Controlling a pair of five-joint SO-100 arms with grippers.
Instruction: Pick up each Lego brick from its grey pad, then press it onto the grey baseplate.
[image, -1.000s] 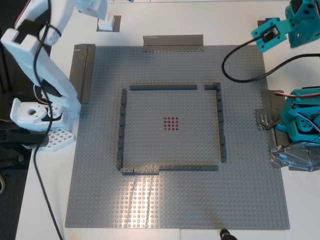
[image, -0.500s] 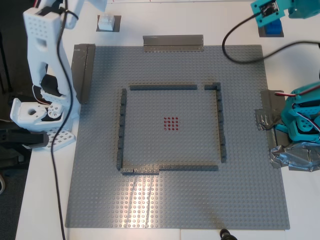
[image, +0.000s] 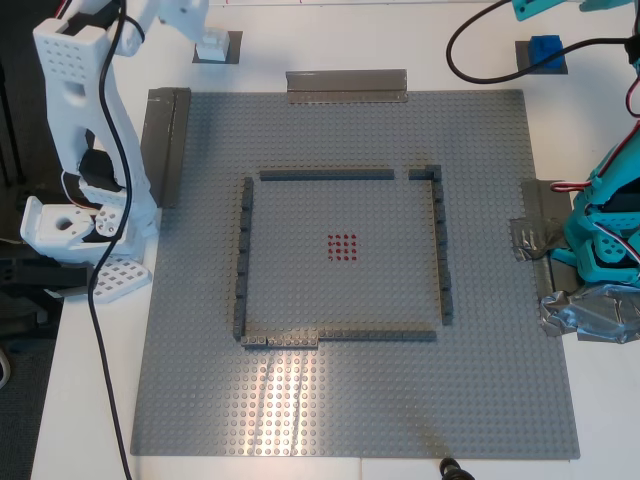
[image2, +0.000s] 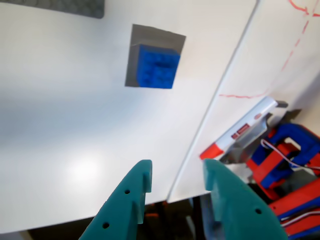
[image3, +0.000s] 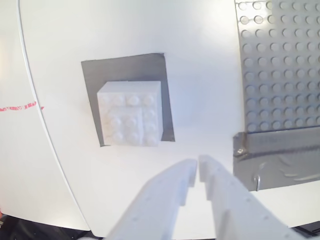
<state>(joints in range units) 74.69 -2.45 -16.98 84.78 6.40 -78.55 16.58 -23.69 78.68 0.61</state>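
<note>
The blue Lego brick (image: 545, 50) sits on its grey pad (image: 524, 62) at the exterior view's top right. In the first wrist view this blue brick (image2: 158, 66) lies ahead of my first gripper (image2: 177, 175), whose teal jaws stand open and empty, well short of it. The white Lego brick (image: 213, 45) rests on a grey pad (image: 232, 42) at the exterior view's top left. My second gripper (image3: 198, 167) is shut with nothing in it, just short of the white brick (image3: 130, 113) and its pad (image3: 125, 65). The grey baseplate (image: 350, 400) carries a red-dotted patch (image: 342, 247) and a dark brick frame (image: 326, 175).
Olive tape strips (image: 346, 85) (image: 165, 140) hold the baseplate's edges. A silver tape wad (image: 590, 315) and the teal arm's base (image: 605, 230) stand at the exterior view's right, the white arm's base (image: 70, 225) at its left. A marker (image2: 240, 132) lies beyond the table edge.
The teal arm has drawn back toward the exterior view's top edge, uncovering the blue brick. The white arm has swung more upright, its gripper still by the white brick.
</note>
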